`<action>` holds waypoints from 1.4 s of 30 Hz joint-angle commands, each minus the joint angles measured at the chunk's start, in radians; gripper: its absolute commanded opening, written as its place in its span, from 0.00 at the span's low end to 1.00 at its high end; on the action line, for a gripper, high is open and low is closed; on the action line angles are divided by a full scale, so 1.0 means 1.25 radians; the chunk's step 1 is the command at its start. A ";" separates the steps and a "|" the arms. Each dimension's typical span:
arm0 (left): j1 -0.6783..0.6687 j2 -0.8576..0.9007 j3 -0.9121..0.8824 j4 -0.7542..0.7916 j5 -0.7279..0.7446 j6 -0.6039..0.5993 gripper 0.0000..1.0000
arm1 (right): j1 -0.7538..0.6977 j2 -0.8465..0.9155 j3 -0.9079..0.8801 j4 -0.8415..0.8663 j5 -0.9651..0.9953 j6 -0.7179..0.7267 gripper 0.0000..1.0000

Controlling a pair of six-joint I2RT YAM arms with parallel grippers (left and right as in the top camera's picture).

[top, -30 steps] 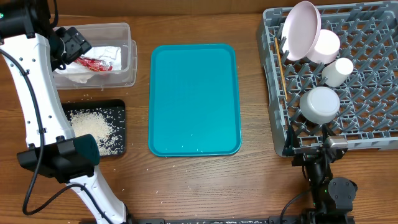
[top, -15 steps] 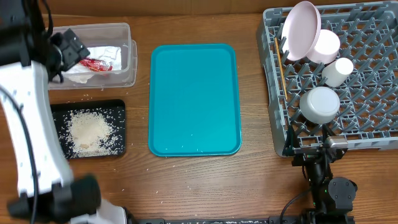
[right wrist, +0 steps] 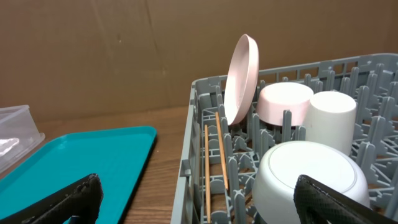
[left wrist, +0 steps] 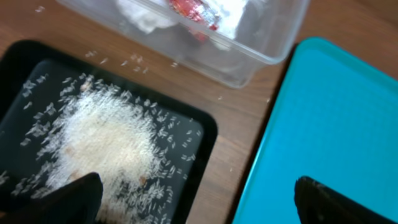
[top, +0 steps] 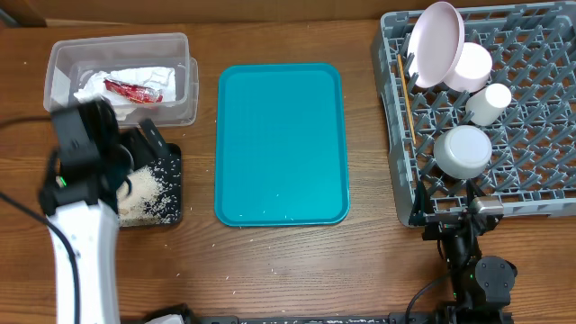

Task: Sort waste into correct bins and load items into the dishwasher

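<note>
Overhead view: sorting looks basically done. Clear tub (top: 180, 43) holds the napkin (top: 87, 91) w/ the red wrapper (top: 126, 90) lying on it. Black tray (left wrist: 206, 134) has the rice (left wrist: 106, 140) heaped inside. Teal tray (top: 281, 144) is bare apart from a few specks. Rack (top: 540, 180) carries the upright plate (top: 436, 40), smaller pinkish bowl (top: 472, 65), cup (top: 489, 102), bowl (top: 462, 150) & chopsticks (top: 402, 90) along its left edge.

L gripper (left wrist: 194, 183) hangs over the black tray's far edge, jaws spread fully wide, nothing between them. R gripper (right wrist: 196, 182) sits low at the rack's near edge, also wide open & empty.

Step in hand, my read: wrap-up after the waste drop. A few stray grains (left wrist: 132, 58) lie on the worktop (top: 360, 261) btwn tub & tray. Next move prob. calls for lifting the L arm clear w/o clipping the tray rim. Those grains look too small to pinch.
</note>
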 commanded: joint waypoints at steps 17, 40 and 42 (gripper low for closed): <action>-0.075 -0.339 -0.664 0.593 0.074 0.064 1.00 | 0.003 -0.009 -0.008 0.003 0.007 -0.003 1.00; -0.181 -0.575 -0.847 0.664 -0.001 0.064 1.00 | 0.003 -0.009 -0.008 0.003 0.007 -0.003 1.00; -0.204 -0.591 -0.847 0.627 -0.004 0.064 1.00 | 0.003 -0.009 -0.008 0.003 0.007 -0.003 1.00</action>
